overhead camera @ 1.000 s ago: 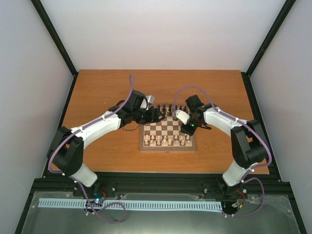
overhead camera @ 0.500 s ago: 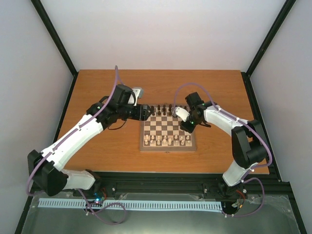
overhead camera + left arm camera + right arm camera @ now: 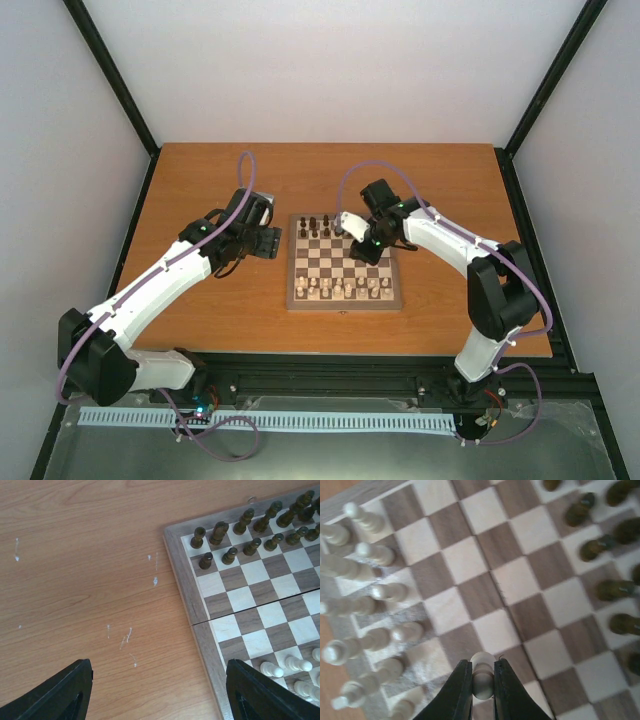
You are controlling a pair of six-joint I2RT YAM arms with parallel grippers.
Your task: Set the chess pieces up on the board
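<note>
The board [image 3: 345,297] lies mid-table, with dark pieces [image 3: 320,224] along its far rows and cream pieces [image 3: 345,288] along its near rows. My right gripper [image 3: 368,250] hangs over the board's right half, shut on a cream pawn [image 3: 482,677] held above the squares. In the right wrist view cream pieces [image 3: 355,600] stand at left and dark pieces [image 3: 615,587] at right. My left gripper [image 3: 272,241] is open and empty over bare table left of the board; its fingers [image 3: 60,695] frame the board's left border [image 3: 200,625]. Dark pieces [image 3: 235,535] show there too.
The wooden table [image 3: 210,180] is fenced by black frame posts and white walls. Small white scuffs [image 3: 125,637] mark the wood left of the board.
My left gripper has drawn back leftward off the board's far left corner. My right gripper has moved left over the board with the cream pawn.
</note>
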